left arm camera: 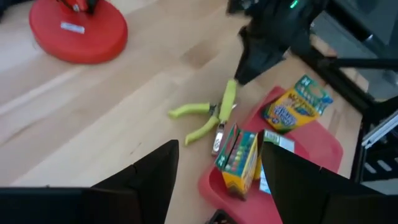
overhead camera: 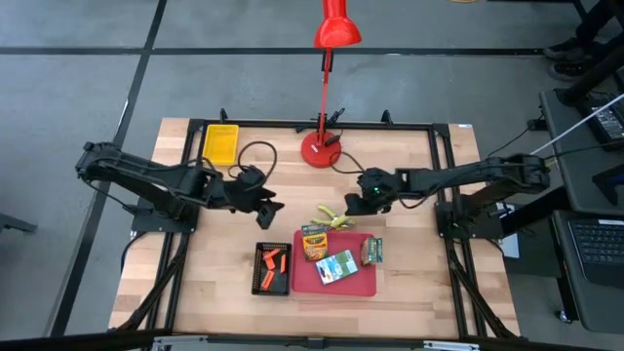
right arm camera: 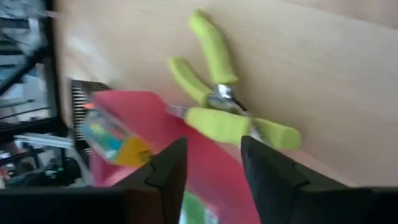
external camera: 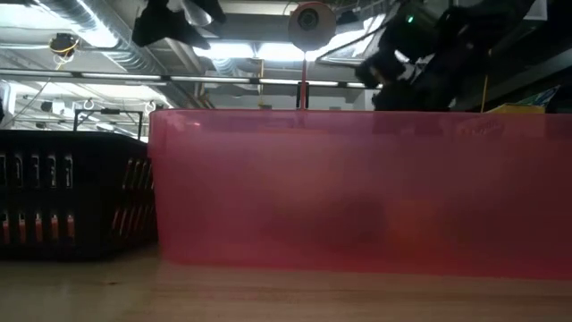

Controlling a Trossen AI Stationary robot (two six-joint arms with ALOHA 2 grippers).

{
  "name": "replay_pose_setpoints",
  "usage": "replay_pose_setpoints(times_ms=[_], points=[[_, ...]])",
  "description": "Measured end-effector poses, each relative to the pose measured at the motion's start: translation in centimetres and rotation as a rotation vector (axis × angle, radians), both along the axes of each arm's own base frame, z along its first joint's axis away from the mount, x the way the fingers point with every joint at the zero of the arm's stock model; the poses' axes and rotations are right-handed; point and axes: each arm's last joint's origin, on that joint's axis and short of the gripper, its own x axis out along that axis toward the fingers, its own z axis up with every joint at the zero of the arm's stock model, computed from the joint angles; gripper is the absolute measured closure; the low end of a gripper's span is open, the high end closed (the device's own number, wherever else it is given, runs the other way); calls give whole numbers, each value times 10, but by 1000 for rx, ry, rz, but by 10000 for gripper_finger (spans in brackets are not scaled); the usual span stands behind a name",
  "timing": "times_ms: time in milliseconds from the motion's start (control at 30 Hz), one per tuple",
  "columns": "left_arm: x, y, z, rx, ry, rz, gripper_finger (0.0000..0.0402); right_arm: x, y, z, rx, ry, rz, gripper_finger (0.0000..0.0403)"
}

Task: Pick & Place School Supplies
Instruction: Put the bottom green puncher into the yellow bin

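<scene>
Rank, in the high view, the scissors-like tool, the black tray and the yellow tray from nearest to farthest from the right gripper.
From the right gripper:
1. Scissors-like tool, just beside it, at the red tray's far edge.
2. Black tray, holding orange sticks, left of the red tray.
3. Yellow tray, far-left table corner.

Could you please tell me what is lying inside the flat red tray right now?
Two printed crayon boxes and a white, blue and green packet lie in the red tray. What is under the boxes is covered. The yellow-green scissors-like tool lies outside, at the tray's far edge.
</scene>
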Motion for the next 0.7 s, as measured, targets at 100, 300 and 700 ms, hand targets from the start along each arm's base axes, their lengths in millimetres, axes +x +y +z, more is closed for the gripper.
replay_pose_setpoints(times_ms=[100, 300, 700], points=[[-3, 1, 3, 7, -15, 5, 176, 2, 1, -10, 7, 42, 6, 212], [-4, -1, 4, 19, -15, -3, 176, 3, 5, -11, 0, 50, 3, 177], [-4, -1, 3, 47, -6, -25, 183, 5, 4, -10, -56, 28, -45, 190]])
